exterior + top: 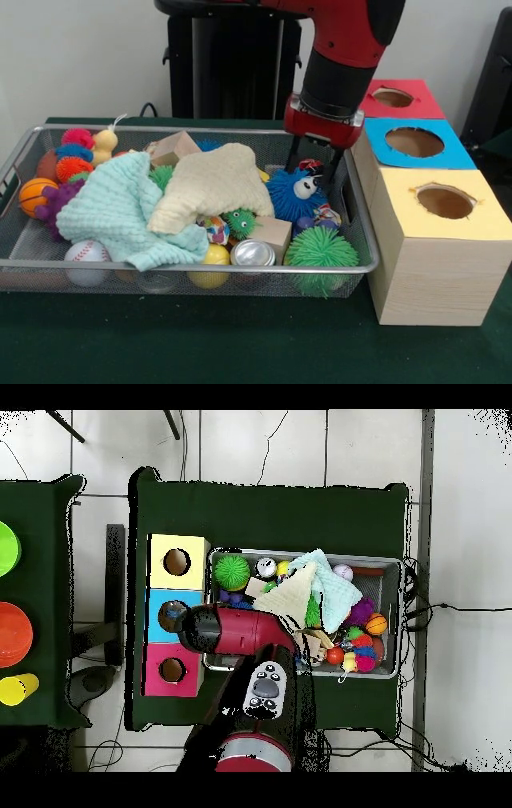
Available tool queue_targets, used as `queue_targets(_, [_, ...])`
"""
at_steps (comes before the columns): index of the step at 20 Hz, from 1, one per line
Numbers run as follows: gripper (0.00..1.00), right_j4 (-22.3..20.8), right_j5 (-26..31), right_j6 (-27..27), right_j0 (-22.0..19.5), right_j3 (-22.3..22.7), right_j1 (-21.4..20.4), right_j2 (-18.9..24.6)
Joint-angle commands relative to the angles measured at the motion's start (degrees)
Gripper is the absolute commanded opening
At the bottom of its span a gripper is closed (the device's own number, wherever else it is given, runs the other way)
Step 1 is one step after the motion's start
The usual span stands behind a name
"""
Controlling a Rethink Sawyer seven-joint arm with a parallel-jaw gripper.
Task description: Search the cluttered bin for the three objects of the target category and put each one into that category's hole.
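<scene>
Black gripper [314,166] fingers apart above fuzzy blue spiky ball [290,194], wire-mesh bin [24,258] centre frame, heaped with crumpled cloths.

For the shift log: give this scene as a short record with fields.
bin: silver mesh basket, heaped with toys
cloths: mint cloth and cream cloth on the pile
pincer: down in the bin's end nearest the boxes, beside the blue spiky toy; fingers open, whether they grip anything unclear
boxes: red, blue, yellow, one hole each
</scene>
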Motion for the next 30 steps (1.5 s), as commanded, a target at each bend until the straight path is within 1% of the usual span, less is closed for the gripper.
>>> queue_targets(1, [1.00, 0.24, -6.47, 7.28, -4.85, 5.34, 0.32, 6.81])
queue_targets(3, [1.00, -0.44, -8.09, 6.88, -6.27, 6.78, -0.10, 7.42])
queue_targets(4, [1.00, -0.92, -7.63, 6.25, -6.88, 7.40, -0.92, 7.17])
queue_targets(6, [1.00, -2.14, -7.25, 4.07, -9.36, 8.37, -1.94, 7.66])
queue_targets(8, [1.00, -3.10, -7.60, 2.77, -11.26, 8.55, -2.00, 8.14])
queue_targets(13, [1.00, -4.61, -8.16, 1.55, -13.99, 7.97, -1.29, 8.67])
queue_targets(16, [1.00, -5.53, -9.26, 2.22, -14.49, 8.31, -1.17, 8.47])
queue_targets(19, [1.00, -6.30, -8.99, 2.72, -14.71, 7.84, -1.30, 7.90])
queue_targets(24, [1.00, -7.05, -10.05, 4.77, -13.52, 6.34, -0.68, 6.23])
queue_targets(26, [1.00, -7.45, -9.74, 4.58, -14.13, 6.12, -1.64, 5.87])
queue_targets(27, [1.00, -7.70, -9.67, 4.09, -15.14, 6.32, -2.41, 6.10])
queue_targets(29, [1.00, -8.01, -9.45, 2.49, -18.71, 7.75, -4.51, 7.71])
queue_targets(30, [1.00, -8.54, -9.19, 1.60, -20.00, 8.27, -5.69, 7.72])
